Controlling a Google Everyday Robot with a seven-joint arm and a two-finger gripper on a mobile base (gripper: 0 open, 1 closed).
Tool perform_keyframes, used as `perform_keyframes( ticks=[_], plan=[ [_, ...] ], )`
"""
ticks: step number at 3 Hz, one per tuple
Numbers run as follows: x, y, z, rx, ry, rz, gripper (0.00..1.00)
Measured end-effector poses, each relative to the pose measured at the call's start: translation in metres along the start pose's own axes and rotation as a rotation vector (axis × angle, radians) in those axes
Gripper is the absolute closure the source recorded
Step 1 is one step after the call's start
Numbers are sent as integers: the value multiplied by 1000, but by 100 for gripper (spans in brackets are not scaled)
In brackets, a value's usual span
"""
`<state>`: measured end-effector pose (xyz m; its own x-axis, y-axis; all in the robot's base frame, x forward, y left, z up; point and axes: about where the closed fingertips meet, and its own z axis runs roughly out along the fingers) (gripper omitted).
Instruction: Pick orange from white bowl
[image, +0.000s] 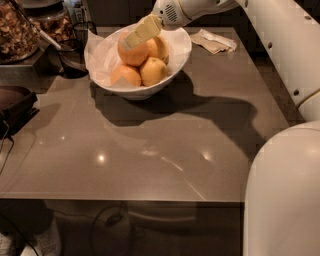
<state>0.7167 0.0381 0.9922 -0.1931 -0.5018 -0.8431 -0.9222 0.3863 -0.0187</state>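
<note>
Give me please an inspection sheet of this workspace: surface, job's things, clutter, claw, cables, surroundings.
Surface: glossy grey-brown table, with light reflections and the arm's shadow on it.
Job's things: orange on top of three smaller, paler fruits in the paper-lined white bowl, at the table's far side.
Clutter: crumpled paper right of the bowl; dark ladle-like object left of it.
Claw: claw at the orange's top; whether it holds the fruit cannot be told.
Cables: thin dark cable at the left edge.
Surroundings: containers of brown food far left; white robot body near right.
</note>
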Motion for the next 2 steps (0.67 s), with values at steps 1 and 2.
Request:
perform_keyframes(
  ticks=[1,2],
  plan=[
    [2,-7,6,3,20,-2,15],
    [5,-9,14,-10,35,-3,20]
  ],
)
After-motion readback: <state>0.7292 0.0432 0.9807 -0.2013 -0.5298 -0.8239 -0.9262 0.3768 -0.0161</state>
